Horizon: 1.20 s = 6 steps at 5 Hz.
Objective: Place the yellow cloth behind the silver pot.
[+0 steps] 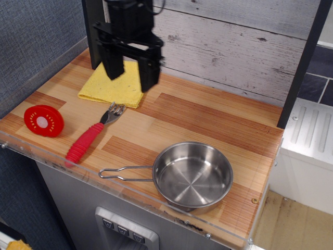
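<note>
The yellow cloth (pixel 111 86) lies flat at the back left of the wooden tabletop, partly hidden by my gripper. My black gripper (pixel 130 80) hangs above the cloth with its two fingers spread apart and nothing between them. The silver pot (pixel 192 174) stands at the front of the table, right of centre, its wire-loop handle (pixel 125 173) pointing left. The gripper is well behind and to the left of the pot.
A fork with a red handle (pixel 86 140) lies diagonally in front of the cloth. A red round disc (pixel 43 120) sits at the left edge. A grey plank wall (pixel 234 41) runs along the back. A clear plastic rim (pixel 130 200) lines the table's front edge.
</note>
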Motion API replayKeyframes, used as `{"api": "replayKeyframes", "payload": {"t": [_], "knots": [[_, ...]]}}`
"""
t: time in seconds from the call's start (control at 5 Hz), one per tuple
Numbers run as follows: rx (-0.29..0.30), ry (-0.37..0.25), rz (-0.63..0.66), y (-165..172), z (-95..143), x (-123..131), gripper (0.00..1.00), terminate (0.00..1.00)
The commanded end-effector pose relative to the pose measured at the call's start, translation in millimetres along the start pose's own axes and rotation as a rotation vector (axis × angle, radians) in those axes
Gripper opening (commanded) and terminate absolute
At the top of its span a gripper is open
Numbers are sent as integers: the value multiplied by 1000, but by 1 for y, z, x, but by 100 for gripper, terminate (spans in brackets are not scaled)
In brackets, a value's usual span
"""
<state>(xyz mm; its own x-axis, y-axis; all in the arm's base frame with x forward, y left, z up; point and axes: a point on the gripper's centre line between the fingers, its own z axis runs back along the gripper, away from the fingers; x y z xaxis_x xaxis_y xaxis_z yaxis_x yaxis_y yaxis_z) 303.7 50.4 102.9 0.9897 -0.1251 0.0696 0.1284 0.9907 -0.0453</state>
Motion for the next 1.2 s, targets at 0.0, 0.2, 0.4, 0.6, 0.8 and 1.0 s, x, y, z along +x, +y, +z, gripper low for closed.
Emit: {"api": "replayKeyframes", "payload": {"t": [0.0, 0.2, 0.4, 0.6, 0.8, 1.0], "knots": [[88, -97, 119, 50, -2, 27, 100, 0], [110, -105, 211, 77, -15, 35, 100, 0], [127, -98, 276, 94, -27, 41, 100, 0], [150, -107, 350, 93, -46, 46, 100, 0], [141, -163, 422, 92, -54, 48, 100, 0], [103, -222, 472, 84, -61, 48, 100, 0]]}}
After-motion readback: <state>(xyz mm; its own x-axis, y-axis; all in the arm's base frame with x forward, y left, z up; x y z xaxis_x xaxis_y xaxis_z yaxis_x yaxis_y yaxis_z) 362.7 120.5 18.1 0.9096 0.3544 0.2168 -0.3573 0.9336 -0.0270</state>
